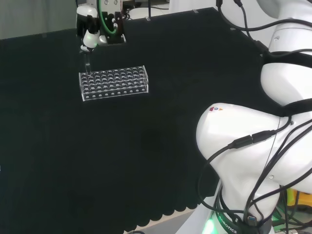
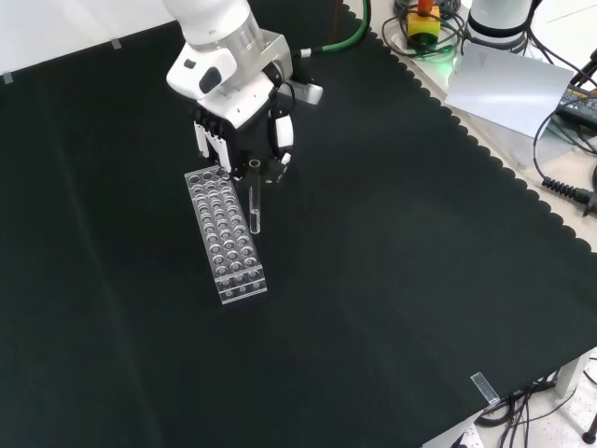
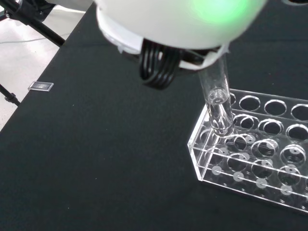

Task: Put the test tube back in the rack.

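Note:
A clear test tube (image 2: 255,201) hangs upright from the black and white hand (image 2: 238,131), whose fingers pinch its top end. Below it lies the clear plastic rack (image 2: 226,233) with several rows of empty holes. In the head view the hand (image 1: 92,30) is at the bench's far left, and the test tube (image 1: 87,61) reaches down to the far left corner of the rack (image 1: 113,83). In the wrist view the round bottom of the test tube (image 3: 217,101) sits at a corner hole of the rack (image 3: 255,163); whether it has entered the hole is unclear. A blurred white part of the hand (image 3: 168,24) shows above it.
Black cloth (image 2: 392,280) surrounds the rack. A small clear tag (image 2: 483,387) lies at the bench's near edge in the front view. Cables and a yellow box with a red button (image 2: 424,21) lie past the cloth's edge. The arm's white links (image 1: 253,146) fill the head view's right.

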Robot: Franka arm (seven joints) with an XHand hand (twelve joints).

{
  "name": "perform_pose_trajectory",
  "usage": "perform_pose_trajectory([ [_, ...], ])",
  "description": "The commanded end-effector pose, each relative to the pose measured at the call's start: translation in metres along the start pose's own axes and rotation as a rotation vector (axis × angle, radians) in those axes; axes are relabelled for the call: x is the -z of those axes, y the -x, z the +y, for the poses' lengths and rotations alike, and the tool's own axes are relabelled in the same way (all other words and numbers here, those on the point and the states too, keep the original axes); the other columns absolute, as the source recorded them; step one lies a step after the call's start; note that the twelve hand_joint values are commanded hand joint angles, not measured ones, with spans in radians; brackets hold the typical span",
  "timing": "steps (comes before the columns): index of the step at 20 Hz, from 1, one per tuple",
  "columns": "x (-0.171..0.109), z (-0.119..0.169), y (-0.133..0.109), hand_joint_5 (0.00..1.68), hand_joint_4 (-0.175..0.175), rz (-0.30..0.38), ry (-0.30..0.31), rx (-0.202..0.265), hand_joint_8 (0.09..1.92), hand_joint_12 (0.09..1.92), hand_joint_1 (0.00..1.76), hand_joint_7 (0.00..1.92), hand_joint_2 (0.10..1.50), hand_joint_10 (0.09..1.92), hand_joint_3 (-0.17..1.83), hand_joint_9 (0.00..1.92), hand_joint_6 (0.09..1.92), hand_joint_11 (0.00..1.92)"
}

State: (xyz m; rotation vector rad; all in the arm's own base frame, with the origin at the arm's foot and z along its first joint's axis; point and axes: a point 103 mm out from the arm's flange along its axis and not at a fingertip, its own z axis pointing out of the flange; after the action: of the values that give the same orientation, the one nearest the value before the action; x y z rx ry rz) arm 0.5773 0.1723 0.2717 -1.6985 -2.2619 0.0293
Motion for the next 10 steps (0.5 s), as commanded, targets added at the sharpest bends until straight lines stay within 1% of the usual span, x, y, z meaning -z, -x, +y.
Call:
perform_pose_trajectory([
  [1, -0.012, 0.011, 0.004, 1.39, -0.175, 0.001, -0.02, -0.003, 0.49, 1.01, 1.33, 1.44, 0.52, 0.64, 0.82, 1.57, 0.5, 1.13],
  [4, -0.018, 0.015, 0.008, 1.39, -0.175, -0.003, -0.033, -0.01, 0.49, 1.01, 1.33, 1.44, 0.52, 0.64, 0.82, 1.57, 0.5, 1.13],
  [10, -0.028, 0.019, 0.022, 1.39, -0.175, 0.02, -0.045, -0.043, 0.49, 1.01, 1.33, 1.44, 0.52, 0.64, 0.82, 1.57, 0.5, 1.13],
])
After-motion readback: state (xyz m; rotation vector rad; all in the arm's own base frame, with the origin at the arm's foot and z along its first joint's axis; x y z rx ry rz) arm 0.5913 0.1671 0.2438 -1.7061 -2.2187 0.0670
